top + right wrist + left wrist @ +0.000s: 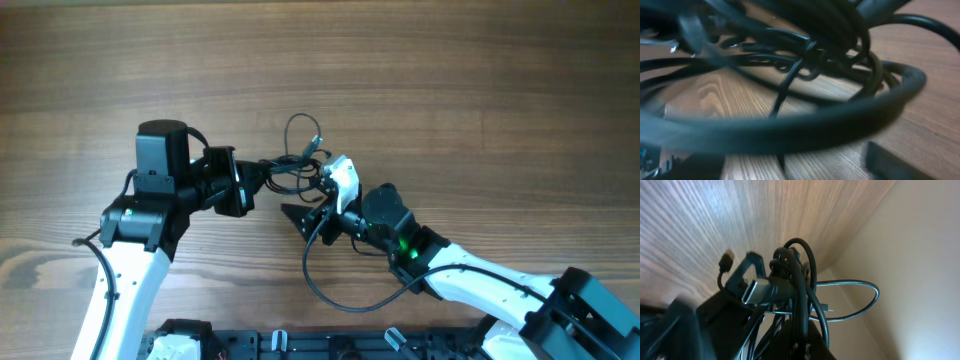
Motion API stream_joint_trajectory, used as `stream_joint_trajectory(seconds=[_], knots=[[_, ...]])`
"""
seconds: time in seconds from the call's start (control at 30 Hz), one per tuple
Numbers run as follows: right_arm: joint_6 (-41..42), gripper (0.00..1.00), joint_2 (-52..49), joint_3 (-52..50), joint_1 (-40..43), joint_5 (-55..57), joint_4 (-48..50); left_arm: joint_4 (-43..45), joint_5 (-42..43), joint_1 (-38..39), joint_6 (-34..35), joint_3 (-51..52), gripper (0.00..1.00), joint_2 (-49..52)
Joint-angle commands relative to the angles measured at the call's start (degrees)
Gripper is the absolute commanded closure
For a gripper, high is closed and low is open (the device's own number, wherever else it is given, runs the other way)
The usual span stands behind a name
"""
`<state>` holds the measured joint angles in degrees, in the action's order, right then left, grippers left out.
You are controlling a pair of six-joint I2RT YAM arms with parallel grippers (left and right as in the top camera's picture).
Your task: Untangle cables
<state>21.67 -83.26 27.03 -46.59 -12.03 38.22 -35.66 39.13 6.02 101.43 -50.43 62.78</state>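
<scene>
Two robot arms met over a knot of thin black cables (298, 168) near the middle of a wooden table (450, 80). The left claw (262, 178), reaching in from the left, was clenched on the bundle. Its wrist camera showed several cords bunched tightly together and rising out of the dark claw. A flat silver plug (756, 291) lay across the bunch, and a smaller plug (727, 259) stuck out on a short curl to the left.

Seen from above, one round loop (300, 128) stood out past the knot toward the far side of the table. A long strand (320, 285) swept toward the near edge beside the right arm; whether it belonged to the tangle or to the arm could not be told.

The right claw (318, 198), coming in from the lower right, was at the knot from the near side, close to the tip of the left claw. Its wrist camera, very near and partly blurred, showed cords twisted over one another just above the wood grain, with one thick blurred cord (790, 130) lying across the foreground. Its fingers (890, 161) stood apart at the bottom corners of that view, released. Whether either finger touched a cord could not be told.
</scene>
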Motion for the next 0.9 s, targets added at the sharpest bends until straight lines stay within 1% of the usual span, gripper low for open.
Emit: stream_joint_trajectory(seconds=[0.0,0.03,0.07,0.2,0.27,0.4,0.53,0.6,0.77,0.87], knots=[[-0.68,0.77,-0.92,0.26,-0.11,3.15,-1.31,0.33,2.67,0.61,1.11,-0.96,0.96,-0.15],[-0.61,0.89,-0.92,0.26,-0.11,3.13,-2.16,0.66,2.67,0.5,1.09,-0.96,0.96,-0.15],[-0.28,0.96,-0.92,0.26,-0.11,3.1,-3.39,1.64,2.91,0.17,1.09,-0.96,0.96,-0.15],[4.31,0.96,-0.02,0.26,-0.07,3.06,-10.78,5.9,5.01,-2.38,1.09,-0.96,0.96,-0.15],[5.44,0.96,1.46,0.26,-0.04,3.08,-14.93,6.19,4.98,-4.11,1.09,-0.96,0.96,-0.15],[5.49,0.96,5.55,0.26,-0.04,3.15,-22.01,5.79,4.98,-7.08,1.05,-0.96,0.96,-0.15],[5.57,0.96,9.14,0.26,0.02,4.46,-27.32,4.94,4.96,-8.24,1.01,-0.96,0.96,-0.15],[6.67,0.96,10.73,0.26,0.22,6.95,-29.97,4.61,4.96,-8.22,0.59,-0.96,0.96,-0.15],[13.57,0.96,13.55,0.26,1.66,16.59,-39.06,4.59,4.96,-8.81,0.66,-0.96,0.96,-0.15],[17.68,0.96,14.29,0.26,2.67,18.47,-42.73,4.59,4.96,-9.7,0.63,-0.96,0.96,-0.15]])
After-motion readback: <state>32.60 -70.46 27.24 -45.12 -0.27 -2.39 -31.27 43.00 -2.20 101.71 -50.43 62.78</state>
